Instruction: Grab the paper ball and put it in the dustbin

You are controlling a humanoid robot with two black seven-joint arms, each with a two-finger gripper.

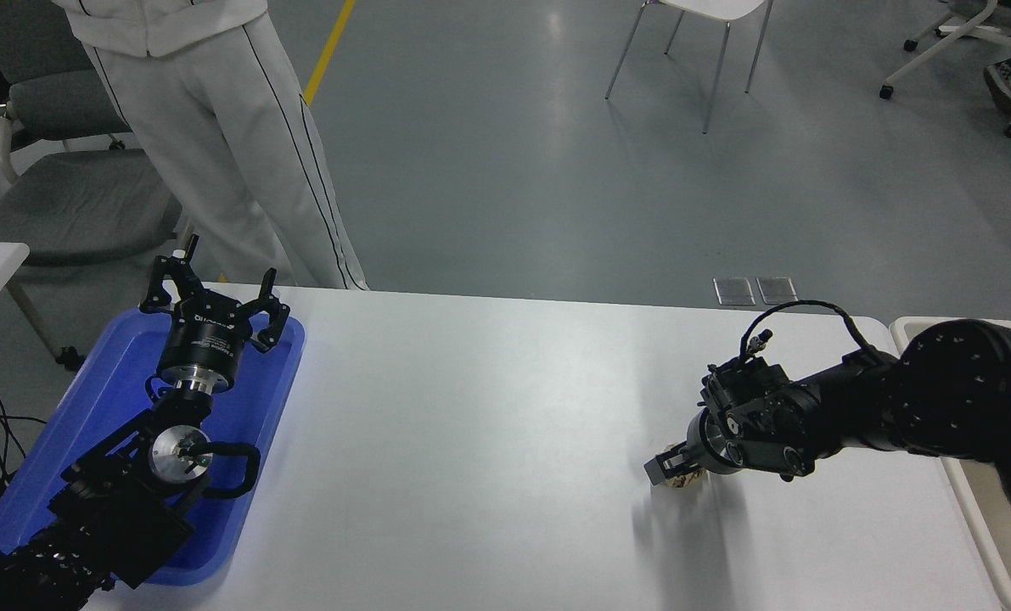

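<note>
The right tool (673, 471) is down at the white surface (488, 441), right on top of the paper ball (688, 481). Only a sliver of tan, crumpled paper shows beneath the black fingers, on the right half of the surface, around the middle of its depth. The fingers straddle the ball, one finger (663, 468) plainly visible on its left side, the other hidden behind the wrist body. Are they clamped on it? From this angle I cannot tell; the ball is mostly covered and still looks to be sitting on the surface, a faint shadow spread just below it.

The right arm reaches in from the right edge, stretched out low and nearly level, a thin black cable looping up over the wrist.

Over at the far right, the dustbin (972, 509) shows its cream rim running along the surface's right edge, beside the arm's bulky upper section and well apart from the ball.

On the other side, the left tool (215, 293) is parked at the lower left, fingers spread wide and pointing up over the blue tray (276, 399), gripping nothing.

Beyond the far edge a person (216, 144) in white trousers with a dark side stripe stands at the upper left, next to a grey chair (64, 204).
</note>
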